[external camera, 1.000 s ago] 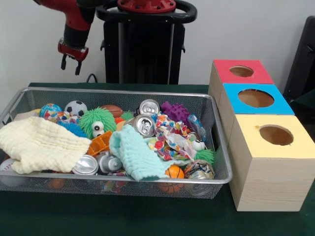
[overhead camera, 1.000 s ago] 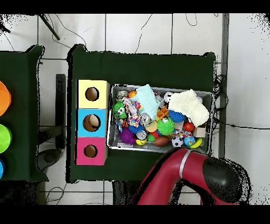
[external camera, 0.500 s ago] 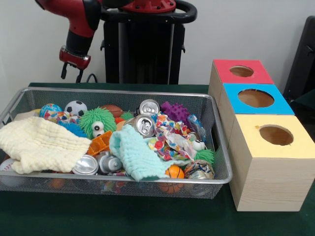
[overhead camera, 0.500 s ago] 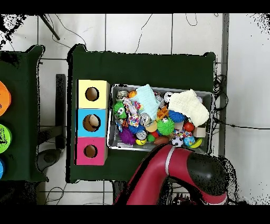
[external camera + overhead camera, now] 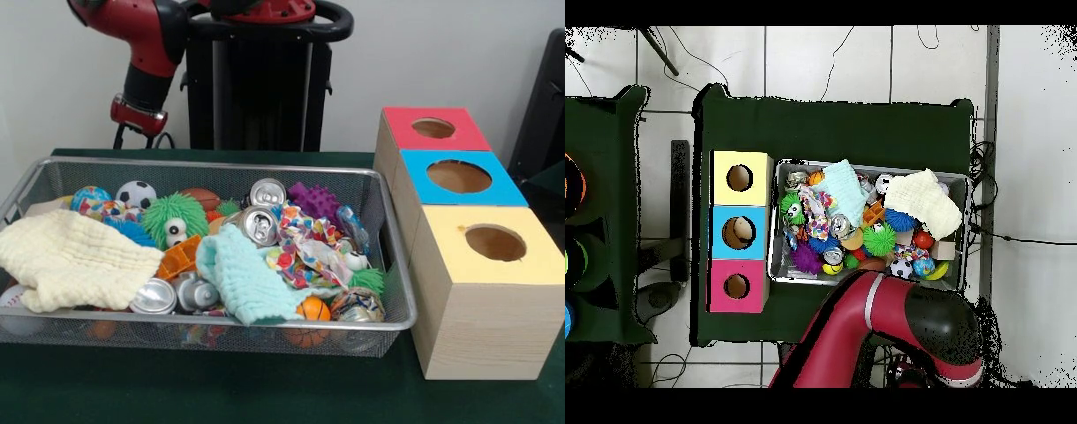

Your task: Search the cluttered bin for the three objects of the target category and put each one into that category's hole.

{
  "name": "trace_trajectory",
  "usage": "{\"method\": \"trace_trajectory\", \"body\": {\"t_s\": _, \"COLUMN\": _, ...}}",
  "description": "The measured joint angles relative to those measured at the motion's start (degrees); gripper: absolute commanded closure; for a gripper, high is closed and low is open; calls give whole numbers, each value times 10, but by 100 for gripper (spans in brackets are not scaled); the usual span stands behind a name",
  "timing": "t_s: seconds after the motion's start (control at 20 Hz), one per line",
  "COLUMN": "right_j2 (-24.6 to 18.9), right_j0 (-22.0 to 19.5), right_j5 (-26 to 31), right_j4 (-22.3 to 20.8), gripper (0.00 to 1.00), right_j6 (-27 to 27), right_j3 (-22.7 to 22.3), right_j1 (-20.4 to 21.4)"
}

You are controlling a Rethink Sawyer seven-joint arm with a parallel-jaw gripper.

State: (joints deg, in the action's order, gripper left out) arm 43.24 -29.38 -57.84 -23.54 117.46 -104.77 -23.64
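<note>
In the front view, the red and black arm's gripper (image 5: 129,135) is seen at the far left, hanging above and behind the far rim of the large shallow silver wire-mesh bin (image 5: 221,164); only the upper parts of its dark fingers show over that rim, and they are spread apart. The bin is set on the dark green table (image 5: 265,397), filling its left and middle, with a bare strip of cloth left along the near edge. Inside, the left end is covered by a pale yellow waffle-weave cloth (image 5: 71,258); behind it, against the far wall, a small black-and-white football (image 5: 136,193) is lodged. A shaggy green puffer ball with goggle eyes (image 5: 175,218) sits right of that, and a silver drinks can with its pull-tab top showing (image 5: 259,224) lies near the middle, above a mint green cloth (image 5: 245,278). A purple spiky toy (image 5: 314,200) is pressed to the far wall towards the right. Just beside the bin's right end, three wooden boxes are lined up, far to near: red-topped (image 5: 433,129), blue-topped (image 5: 459,177), yellow-topped (image 5: 495,244), each with a round hole. In the overhead view, the arm (image 5: 885,330) is seen crossing the bin's robot-side rim (image 5: 865,285), while open green table is left beyond the opposite rim.
</note>
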Motion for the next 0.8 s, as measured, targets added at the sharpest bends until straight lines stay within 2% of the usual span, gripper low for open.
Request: {"method": "trace_trajectory", "body": {"t_s": 0.8, "right_j2": -49, "right_j0": 13, "right_j5": -22, "right_j4": 48, "gripper": 0, "right_j6": 0, "right_j3": -22, "right_j1": 35}}
